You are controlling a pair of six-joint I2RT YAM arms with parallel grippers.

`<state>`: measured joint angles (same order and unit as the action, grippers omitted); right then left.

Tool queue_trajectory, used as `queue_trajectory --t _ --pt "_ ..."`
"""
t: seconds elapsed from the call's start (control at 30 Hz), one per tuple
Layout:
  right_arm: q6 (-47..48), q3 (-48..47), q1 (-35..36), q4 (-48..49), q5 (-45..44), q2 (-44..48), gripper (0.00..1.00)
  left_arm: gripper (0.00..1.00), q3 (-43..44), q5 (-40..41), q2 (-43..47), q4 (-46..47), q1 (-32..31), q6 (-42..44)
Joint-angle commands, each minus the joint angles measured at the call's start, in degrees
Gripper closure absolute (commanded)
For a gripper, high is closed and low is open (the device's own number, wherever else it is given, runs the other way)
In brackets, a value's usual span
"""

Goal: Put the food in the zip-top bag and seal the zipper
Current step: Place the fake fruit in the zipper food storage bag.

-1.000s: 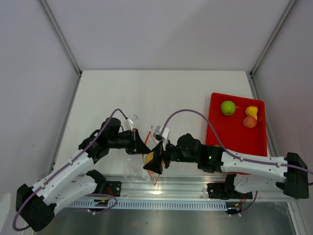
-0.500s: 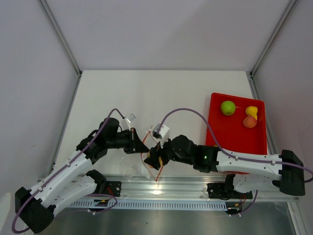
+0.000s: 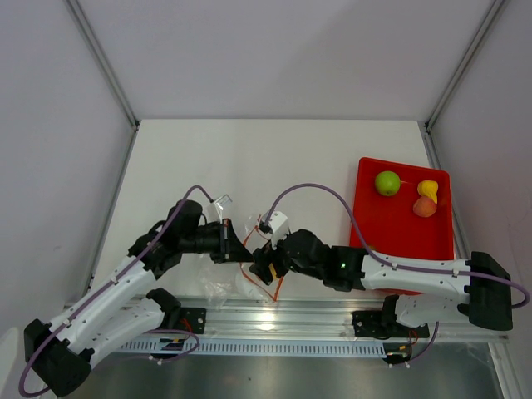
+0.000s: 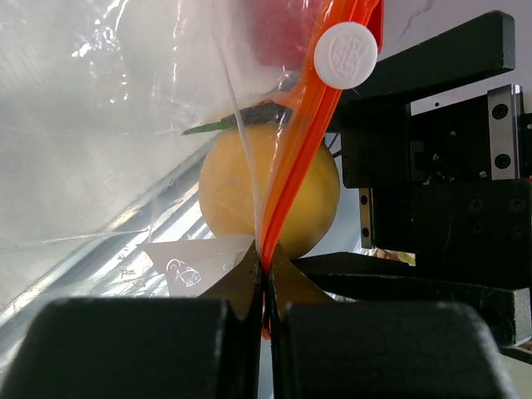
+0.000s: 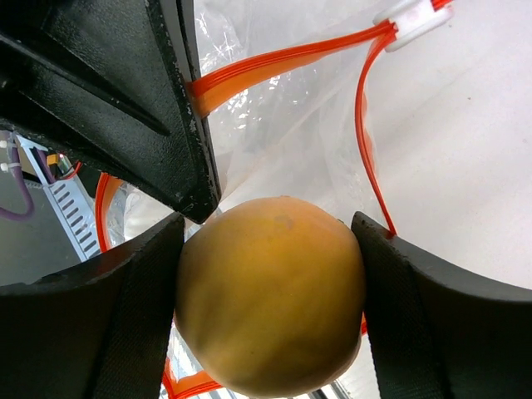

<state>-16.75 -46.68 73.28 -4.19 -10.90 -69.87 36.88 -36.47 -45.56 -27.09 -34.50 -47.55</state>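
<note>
We have left claw (image 4: 264,278) pinched shut on the zipper (image 4: 303,141) of the zip-top bag (image 4: 100,125), at the surface's (image 3: 249,158) near edge. Right claw (image 5: 270,312) clamps an orange fruit (image 5: 274,266) at the bag mouth. Apple (image 3: 386,183) and pear (image 3: 427,188) sit in the red tray (image 3: 391,229).

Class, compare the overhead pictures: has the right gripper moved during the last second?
Yes. The right gripper, holding the orange fruit, has shifted slightly away from the near rail.

White table (image 3: 274,158), pale grey walls (image 3: 274,58)
</note>
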Motion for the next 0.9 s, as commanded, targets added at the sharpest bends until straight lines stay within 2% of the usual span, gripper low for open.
queue_trajectory --t 0.0,0.07,0.13,0.53,0.67,0.73,0.87 --pt "0.3 -1.6 0.3 2.3 0.1 0.5 0.23 0.99 2.4 -1.9 0.8 0.9 -0.3 0.4" --pt "0.2 -1.6 0.5 2.2 0.0 1.0 0.2 0.99 2.1 -2.0 0.7 1.1 -0.4 0.3" --pt "0.1 -1.6 0.8 2.1 -0.3 1.5 0.1 1.0 2.0 -1.9 0.7 1.2 -0.4 0.3" --pt "-1.2 -1.1 1.8 0.7 -3.4 7.1 0.06 0.99 1.4 -1.9 0.8 1.5 -0.4 0.2" --pt "-2.3 -1.3 1.8 -1.4 -6.9 9.7 0.06 0.99 1.2 -2.1 0.7 1.9 -0.3 0.1" --pt "-3.6 -1.6 1.8 -3.0 -11.4 10.8 0.06 0.99 0.7 -2.1 0.7 2.1 -0.3 0.2" --pt "-5.4 -1.9 1.6 -5.9 -15.3 12.6 0.02 0.99 0.1 -2.4 0.7 2.6 -0.3 0.1"
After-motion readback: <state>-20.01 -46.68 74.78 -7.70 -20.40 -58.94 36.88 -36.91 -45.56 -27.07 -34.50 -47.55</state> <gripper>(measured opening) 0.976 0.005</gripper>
